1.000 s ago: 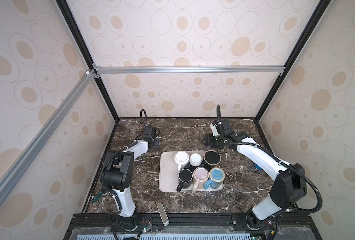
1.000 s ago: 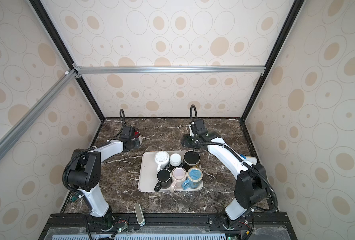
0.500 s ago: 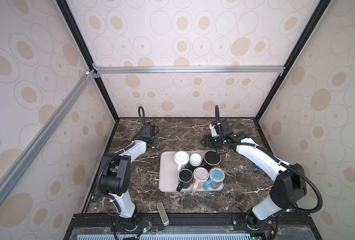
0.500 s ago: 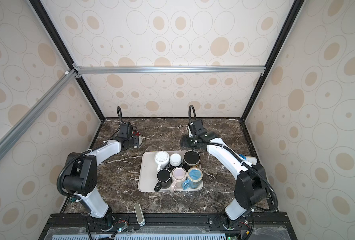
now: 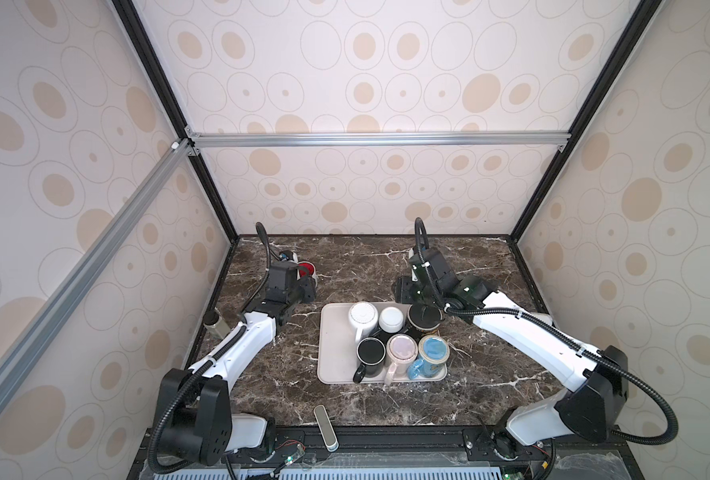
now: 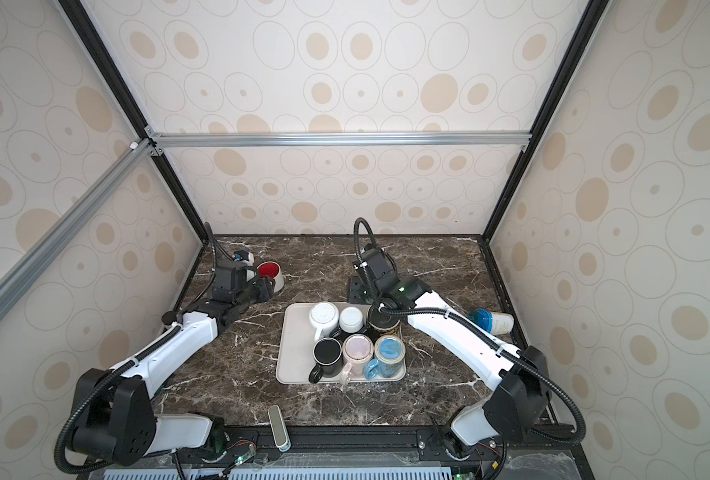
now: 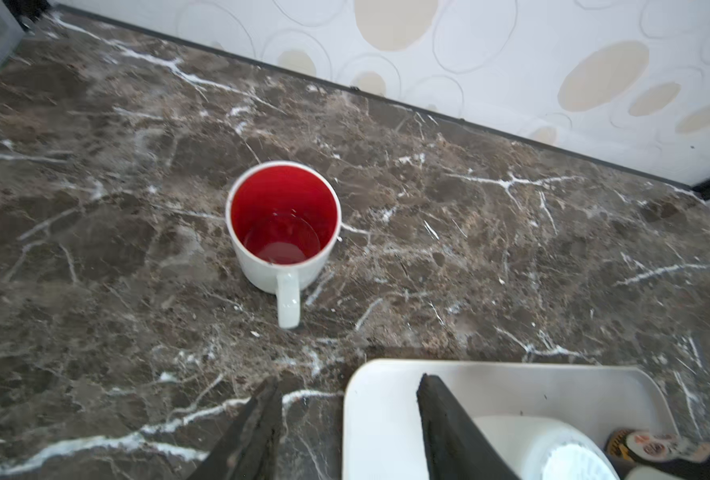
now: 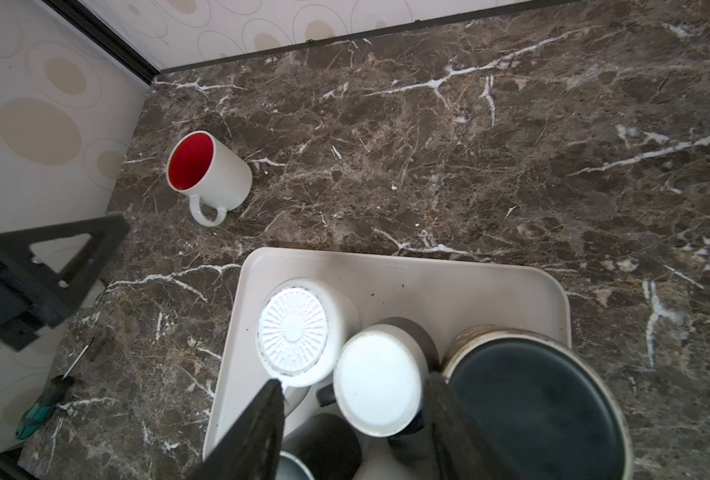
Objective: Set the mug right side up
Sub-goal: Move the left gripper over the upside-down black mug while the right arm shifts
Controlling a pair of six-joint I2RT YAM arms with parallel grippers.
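The red-lined white mug (image 7: 283,224) stands upright, mouth up, on the marble tabletop (image 7: 511,249) near the far left corner, well apart from the beige tray (image 6: 293,353). The left wrist view shows it whole, but the left arm half hides it in both top views. The left gripper (image 7: 349,380) is near its handle, jaws spread and empty. The right gripper (image 8: 355,379) hovers over the tray's upturned mugs, jaws spread, pinching nothing. Only a top view shows a blue-and-white cup (image 6: 490,322) on its side, and only the right wrist view a screwdriver (image 8: 43,405).

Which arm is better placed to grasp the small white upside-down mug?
Right: the right end effector hangs open over the small white mug; the left end effector sits at the tray corner.
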